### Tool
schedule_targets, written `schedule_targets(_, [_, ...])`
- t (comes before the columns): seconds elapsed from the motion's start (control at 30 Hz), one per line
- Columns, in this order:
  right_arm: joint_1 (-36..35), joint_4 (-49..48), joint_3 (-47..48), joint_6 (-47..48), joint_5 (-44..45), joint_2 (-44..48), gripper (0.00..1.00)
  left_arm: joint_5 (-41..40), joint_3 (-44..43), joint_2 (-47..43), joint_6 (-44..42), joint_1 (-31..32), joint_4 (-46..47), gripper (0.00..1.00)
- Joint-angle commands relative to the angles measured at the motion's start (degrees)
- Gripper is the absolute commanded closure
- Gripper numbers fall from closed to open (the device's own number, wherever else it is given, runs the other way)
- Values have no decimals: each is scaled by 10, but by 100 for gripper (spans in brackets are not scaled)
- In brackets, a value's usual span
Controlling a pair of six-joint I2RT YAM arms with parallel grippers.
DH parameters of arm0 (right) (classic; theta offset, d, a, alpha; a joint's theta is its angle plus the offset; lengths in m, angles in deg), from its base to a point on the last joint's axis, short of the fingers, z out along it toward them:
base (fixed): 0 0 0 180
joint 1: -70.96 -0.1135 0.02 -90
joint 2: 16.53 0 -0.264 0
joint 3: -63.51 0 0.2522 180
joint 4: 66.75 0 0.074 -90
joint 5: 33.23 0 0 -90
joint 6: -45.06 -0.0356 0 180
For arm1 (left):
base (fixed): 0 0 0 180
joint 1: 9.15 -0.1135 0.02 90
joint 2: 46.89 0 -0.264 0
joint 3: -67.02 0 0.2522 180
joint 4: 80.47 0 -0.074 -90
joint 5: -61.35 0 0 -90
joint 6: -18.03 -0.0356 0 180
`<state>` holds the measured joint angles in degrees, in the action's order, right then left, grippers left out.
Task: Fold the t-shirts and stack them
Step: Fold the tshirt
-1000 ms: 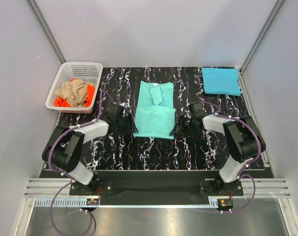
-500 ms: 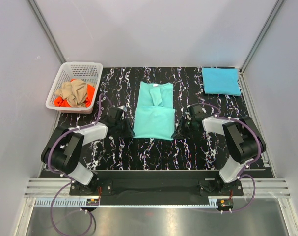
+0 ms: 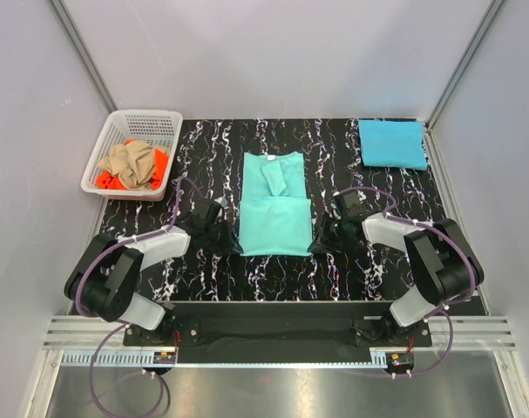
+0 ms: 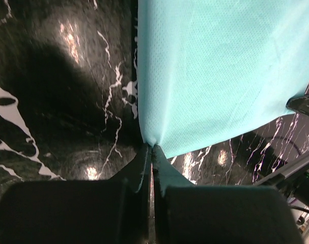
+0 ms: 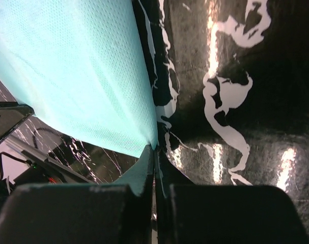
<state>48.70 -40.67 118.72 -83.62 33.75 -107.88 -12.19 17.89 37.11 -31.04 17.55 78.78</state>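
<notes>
A mint-teal t-shirt [image 3: 275,205] lies partly folded in the middle of the black marbled table. My left gripper [image 3: 233,247] is shut on its near left corner, seen pinched between the jaws in the left wrist view [image 4: 152,147]. My right gripper [image 3: 317,243] is shut on the near right corner, the cloth [image 5: 88,76] pulled to a point at the fingertips [image 5: 155,148]. A folded sky-blue t-shirt [image 3: 392,144] lies at the back right. Tan [image 3: 133,160] and orange [image 3: 105,180] t-shirts sit crumpled in the basket.
A white lattice basket [image 3: 112,135] stands at the back left corner of the table. Grey walls close in the table on three sides. Both arm bases sit on the rail at the near edge.
Both grippers have shut on the near corners of the mint-teal shirt and drawn them toward the near edge, sliding the whole shirt nearer. Both arms have shifted nearer.
</notes>
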Motion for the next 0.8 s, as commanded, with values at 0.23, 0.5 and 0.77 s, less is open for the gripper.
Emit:
schedule_targets(0.23, [-10,11,-39,-2,32,37,65,-29,18,-37,-7,8,-36,72])
schedule_targets(0.5, [-11,1,-54,-7,20,40,58,-13,32,-48,-3,10,-22,59])
schedule_targets(0.77, [-13,-17,-76,-15,14,40,61,0,58,-36,11,12,12,59])
